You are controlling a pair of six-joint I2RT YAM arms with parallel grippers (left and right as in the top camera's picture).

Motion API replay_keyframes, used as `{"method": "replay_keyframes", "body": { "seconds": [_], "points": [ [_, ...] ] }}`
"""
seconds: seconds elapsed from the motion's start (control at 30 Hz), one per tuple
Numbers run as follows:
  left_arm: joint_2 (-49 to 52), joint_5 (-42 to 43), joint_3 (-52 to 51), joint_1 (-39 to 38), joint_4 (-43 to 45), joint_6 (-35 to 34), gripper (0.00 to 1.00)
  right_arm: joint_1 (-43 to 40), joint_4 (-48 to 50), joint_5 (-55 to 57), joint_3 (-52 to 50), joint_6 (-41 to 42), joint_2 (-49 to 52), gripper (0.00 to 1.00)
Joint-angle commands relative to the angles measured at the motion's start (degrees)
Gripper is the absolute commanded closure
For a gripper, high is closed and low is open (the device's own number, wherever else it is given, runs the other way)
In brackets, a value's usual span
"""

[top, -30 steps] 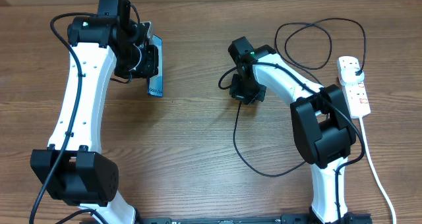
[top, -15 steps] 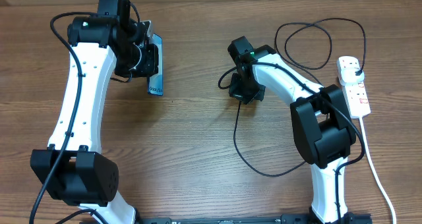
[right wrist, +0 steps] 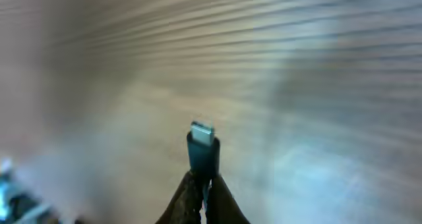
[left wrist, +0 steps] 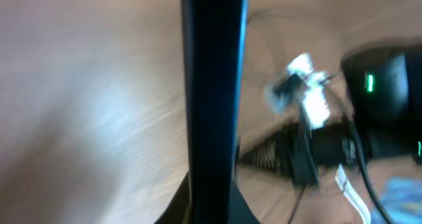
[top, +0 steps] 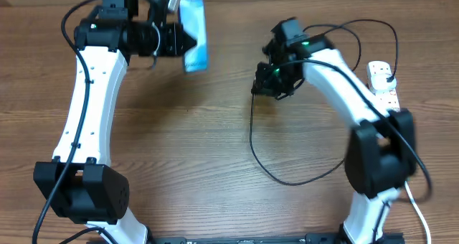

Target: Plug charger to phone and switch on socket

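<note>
The phone [top: 194, 30] is now held higher and further back than a second ago, with its lit screen turned up toward the overhead view. It is clamped in the closed left end effector [top: 181, 40]. The right end effector [top: 271, 82] is also seen shifted back. It is closed on the charger [top: 252, 140] just behind the plug tip [right wrist: 203, 137], which is raised off the surface [top: 215, 165]. Tip and phone are well apart, and letting go of the charger is next. The socket [top: 385, 86] lies at the right edge, and its switching is judged outstanding.
</note>
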Motion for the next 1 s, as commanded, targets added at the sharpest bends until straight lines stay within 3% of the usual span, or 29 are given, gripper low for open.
{"method": "replay_keyframes", "body": {
  "seconds": [0.0, 0.07, 0.23, 0.33, 0.37, 0.4, 0.43, 0.67, 0.87, 0.9, 0.93, 0.97],
  "points": [
    [-0.39, 17.59, 0.9, 0.74, 10.14, -9.2, 0.96, 1.6, -2.1, -5.88, 2.03, -4.39, -9.2, 0.96],
    [-0.39, 21.14, 0.9, 0.68, 16.0, -12.87, 0.96, 3.34, -2.67, -5.88, 2.03, -4.37, -13.03, 0.96],
    [-0.39, 23.67, 0.9, 0.15, 14.69, -8.74, 0.96, 9.94, -2.62, 1.55, 2.03, -3.17, -19.47, 0.96],
    [-0.42, 19.85, 0.9, 0.2, 12.22, -8.66, 0.96, 11.19, -5.27, 18.82, 1.97, 11.54, -19.8, 0.96],
    [-0.39, 15.43, 0.9, 0.33, 9.68, -8.63, 0.96, 10.95, -6.51, 21.27, 1.88, 13.25, -19.8, 0.89],
    [-0.39, 10.56, 0.9, 0.33, 6.8, -8.57, 0.96, 10.91, -6.86, 21.18, 1.88, 12.92, -19.8, 0.63],
    [-0.42, 2.54, 0.9, 0.31, 1.9, -6.84, 0.96, 10.93, -7.34, 21.2, 1.88, 12.35, -19.8, 0.21],
    [-0.39, -19.5, 0.79, 0.22, -11.19, -1.79, 0.96, 10.8, -6.47, 18.18, 5.03, 10.56, -17.88, 0.21],
    [-0.39, -21.42, 0.79, 0.22, -11.87, -2.47, 0.96, 7.5, -26.38, 18.23, 32.96, 6.03, 1.66, 0.21],
    [-0.39, -21.44, 0.79, 0.22, -12.07, -2.45, 0.96, 7.1, -27.17, 18.21, 35.39, 5.62, 3.96, 0.21],
    [-0.39, -21.44, 0.79, 0.22, -12.52, -2.45, 0.96, 6.62, -25.81, 18.18, 36.87, 5.22, 6.64, 0.15],
    [-0.39, -21.44, 0.79, 0.22, -12.98, -2.43, 0.96, 6.51, -23.45, 18.18, 36.74, 5.25, 7.96, 0.17]
  ]
}}
